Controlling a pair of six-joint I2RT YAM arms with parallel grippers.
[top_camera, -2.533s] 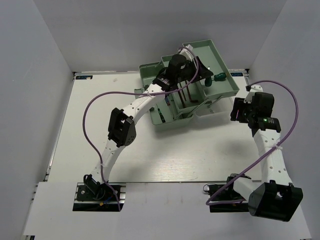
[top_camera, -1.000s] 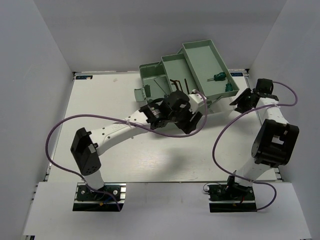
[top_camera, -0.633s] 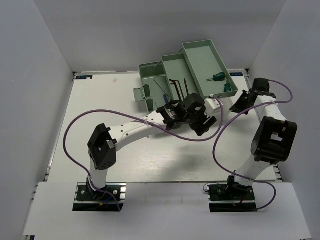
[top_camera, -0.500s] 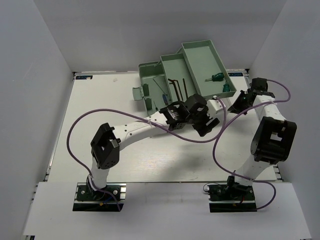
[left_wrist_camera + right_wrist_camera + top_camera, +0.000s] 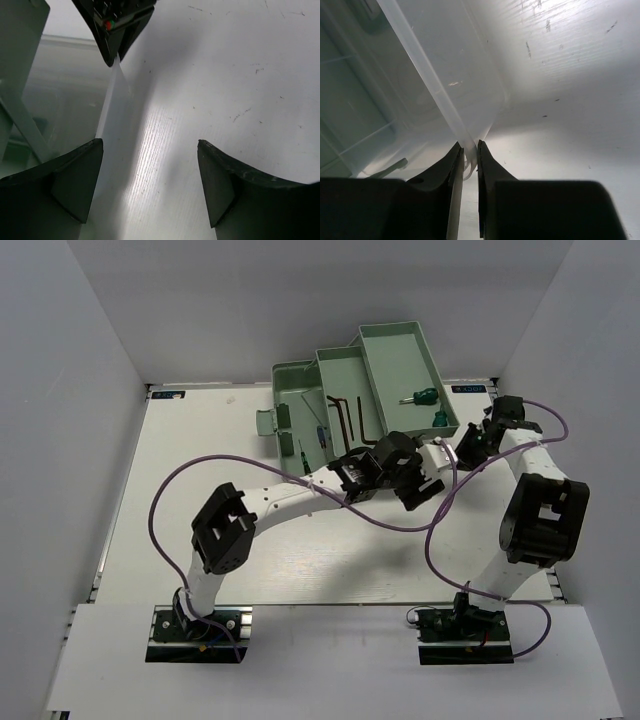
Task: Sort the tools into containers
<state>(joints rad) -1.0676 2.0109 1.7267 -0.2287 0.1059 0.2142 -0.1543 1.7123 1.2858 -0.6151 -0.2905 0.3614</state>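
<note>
The containers are a pale green toolbox base point(image 5: 290, 382) and two raised trays point(image 5: 338, 365) point(image 5: 392, 348) at the table's back. Two stubby green-handled screwdrivers point(image 5: 418, 396) lie in the right tray. Dark hex keys point(image 5: 342, 412) lie in the middle tray, and thin screwdrivers point(image 5: 320, 436) lie in the base. My right gripper point(image 5: 468, 446) point(image 5: 470, 146) is shut on the corner of the clear lid point(image 5: 445, 105). Just left of it, my left gripper point(image 5: 420, 483) point(image 5: 150, 145) hangs open over the bare table, the lid's edge point(image 5: 112, 100) beside its left finger.
White walls close in the table on three sides. Purple cables loop from both arms over the table's middle. The left arm point(image 5: 290, 502) stretches diagonally across in front of the toolbox. The right arm's elbow point(image 5: 540, 520) stands near the right edge.
The left arm swung from the trays toward the table's front, and its gripper opened wider. The right gripper closed on the lid's corner. The toolbox shifted slightly left.
</note>
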